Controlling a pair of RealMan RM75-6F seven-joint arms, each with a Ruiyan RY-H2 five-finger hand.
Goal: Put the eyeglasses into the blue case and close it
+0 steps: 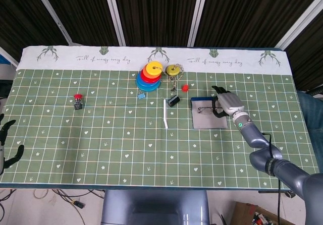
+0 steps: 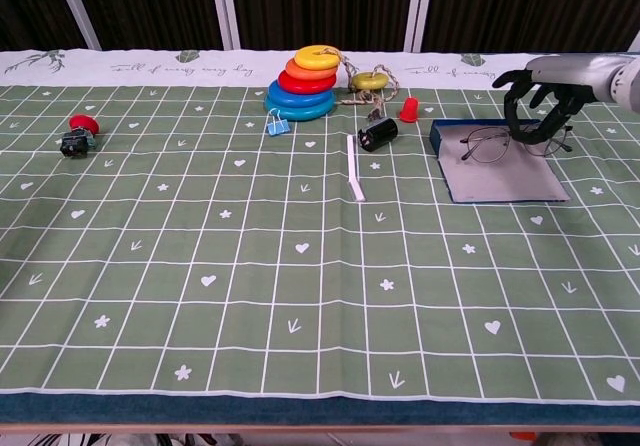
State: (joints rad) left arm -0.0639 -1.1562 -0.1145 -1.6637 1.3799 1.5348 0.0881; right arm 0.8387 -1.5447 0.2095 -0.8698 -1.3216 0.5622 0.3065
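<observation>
The table (image 1: pixel 101 134) wears a green grid cloth with small white hearts and arrows. On it, at about 3 o'clock from the middle, lies the blue case (image 1: pixel 209 115), open and flat, its grey lining facing up and its blue rim along the far edge (image 2: pixel 478 129).

The right hand (image 1: pixel 225 103) comes in from 4 o'clock and sits over the far right corner of the case. Its fingers (image 2: pixel 530 106) curl down around the right side of the eyeglasses (image 2: pixel 495 143) and pinch the frame there. The eyeglasses lie across the far part of the case, just at 9 o'clock of the hand, the left lens over the lining near the blue rim; whether they rest on the lining or hang just above it cannot be told.

The left hand (image 1: pixel 6 139) shows only in the head view, at the table's 9 o'clock edge, well apart from everything, fingers spread and holding nothing.

At 12 o'clock stands a stack of coloured rings (image 2: pixel 303 84), with a yellow disc on a cord (image 2: pixel 368 79) beside it. Near the case's 10 o'clock are a black cylinder (image 2: pixel 377 134), a small red cone (image 2: pixel 408 110) and a white stick (image 2: pixel 354 169). A blue clip (image 2: pixel 279 121) lies by the rings. A red-topped button (image 2: pixel 78 134) sits far off at 9 o'clock.
</observation>
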